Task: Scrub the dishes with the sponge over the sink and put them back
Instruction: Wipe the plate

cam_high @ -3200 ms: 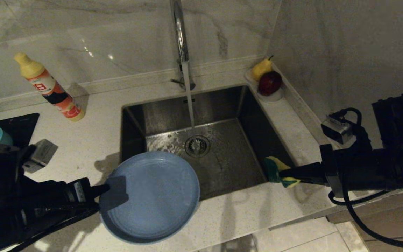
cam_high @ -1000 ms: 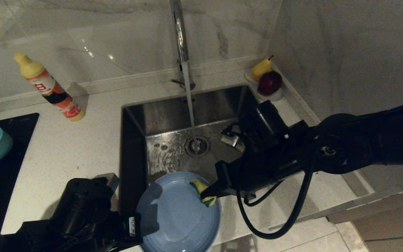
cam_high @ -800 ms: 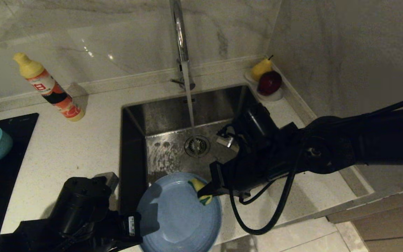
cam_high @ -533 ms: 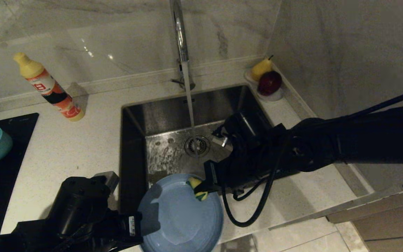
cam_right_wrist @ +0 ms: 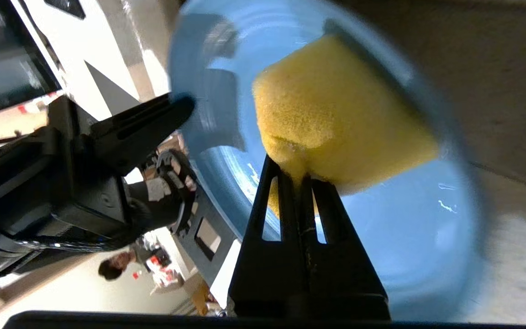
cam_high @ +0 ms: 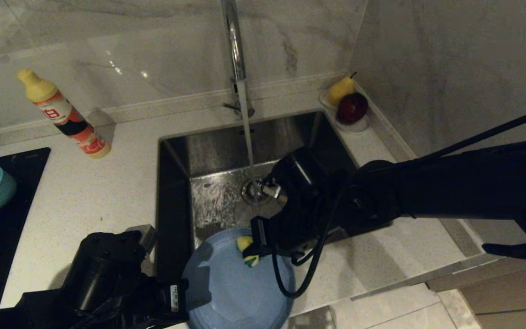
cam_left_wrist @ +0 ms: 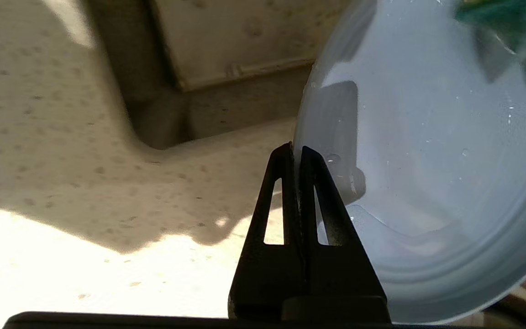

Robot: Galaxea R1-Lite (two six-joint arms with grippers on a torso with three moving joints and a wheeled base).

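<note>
Scrubbing: right gripper (cam_high: pixel 255 249), pinching sponge (cam_high: pixel 246 250), presses it on plate (cam_high: pixel 240 292) at sink's (cam_high: pixel 174 183) front edge. Left gripper (cam_left_wrist: pixel 296 153) pinches only the plate's rim. Risk: hard strokes may lever the wet plate free.

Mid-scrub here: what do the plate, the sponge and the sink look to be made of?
Plate: probably matte plastic; pale blue, soft dull sheen, moulded rings near the rim, though glazed ceramic can't be ruled out. Sponge: yellow porous foam with a dark green scouring layer, squashed where the right claw pinches it. Sink: brushed stainless steel; grey, streaky reflections, wet floor.
</note>
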